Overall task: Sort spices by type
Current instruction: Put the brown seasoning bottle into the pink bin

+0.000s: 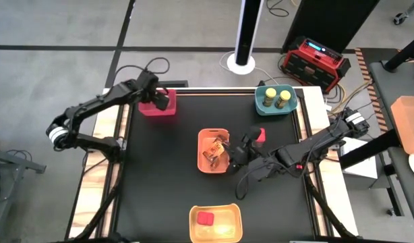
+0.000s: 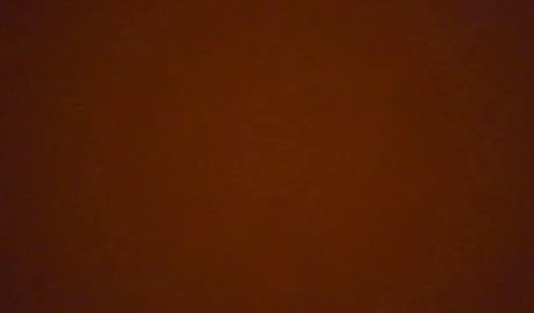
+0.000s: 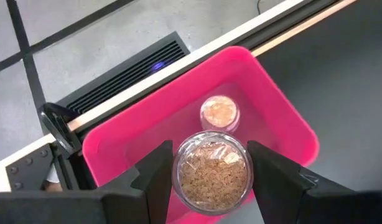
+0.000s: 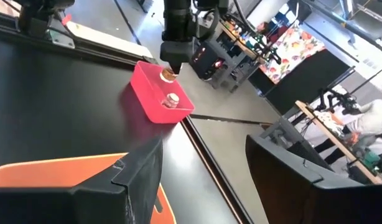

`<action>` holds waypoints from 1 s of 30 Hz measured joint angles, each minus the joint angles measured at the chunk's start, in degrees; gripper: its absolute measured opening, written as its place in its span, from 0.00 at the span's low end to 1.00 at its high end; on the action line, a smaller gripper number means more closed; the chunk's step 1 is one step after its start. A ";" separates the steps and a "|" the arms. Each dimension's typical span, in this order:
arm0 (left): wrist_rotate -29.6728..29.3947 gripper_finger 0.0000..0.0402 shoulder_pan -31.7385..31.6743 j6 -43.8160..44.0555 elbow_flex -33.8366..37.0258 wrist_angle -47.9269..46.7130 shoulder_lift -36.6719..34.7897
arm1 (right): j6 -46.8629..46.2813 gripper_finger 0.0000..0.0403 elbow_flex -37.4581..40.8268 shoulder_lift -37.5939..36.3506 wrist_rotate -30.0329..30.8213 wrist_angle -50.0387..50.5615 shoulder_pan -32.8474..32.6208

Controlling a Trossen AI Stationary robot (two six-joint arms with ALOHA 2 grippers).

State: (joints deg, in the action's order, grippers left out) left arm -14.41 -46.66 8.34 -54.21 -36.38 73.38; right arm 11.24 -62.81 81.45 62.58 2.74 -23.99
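Note:
My left gripper (image 1: 160, 101) hangs over the pink bin (image 3: 284, 118) at the table's far left, shut on a tiny glass jar of brown spice (image 3: 209, 177). A second tiny jar (image 3: 219, 113) stands on the floor of that bin. My right gripper (image 1: 232, 156) is open and holds nothing, at the right rim of the orange bin (image 1: 201, 135), which holds printed packets (image 1: 214, 148). A red box (image 1: 261, 134) sits on the table beside the right arm. The low view is a blank dark red. My left gripper pinches the tiny jar by its round glass wall (image 3: 178, 180), one finger (image 3: 155, 174) on each side. The fingers come from above, pointing down. The jar (image 4: 168, 74) hangs clear above the pink bin, over the other jar.
A teal bin (image 1: 261, 106) at the far right holds two yellow-lidded jars (image 1: 275, 98). A yellow bin (image 1: 193, 214) at the near edge holds a red box (image 1: 205, 218). Bare black tabletop lies between the bins.

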 joint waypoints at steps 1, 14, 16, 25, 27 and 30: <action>-0.01 0.41 -0.31 0.05 0.93 1.18 0.00 | -0.61 0.54 0.01 0.00 -0.01 0.48 0.00; 2.01 0.41 -5.26 0.86 10.41 13.54 0.00 | -2.70 0.54 0.31 0.02 -0.01 1.29 0.00; 1.82 0.41 -5.98 1.29 11.25 13.50 0.02 | -2.72 0.54 0.33 0.02 -0.01 1.31 0.00; 1.46 0.41 -6.77 0.65 13.95 17.90 0.75 | -2.82 0.54 0.33 0.04 -0.01 1.29 0.20; 1.51 0.41 -6.93 0.44 14.35 18.40 1.39 | -3.22 0.54 0.33 0.04 0.01 1.31 0.30; 1.51 0.41 -7.12 0.06 14.11 18.95 2.67 | -3.34 0.54 0.33 0.04 0.00 1.32 0.31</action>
State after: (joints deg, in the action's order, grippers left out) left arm -12.91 -53.78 8.41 -40.10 -17.43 76.05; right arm 7.90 -62.48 81.49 62.58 4.06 -23.68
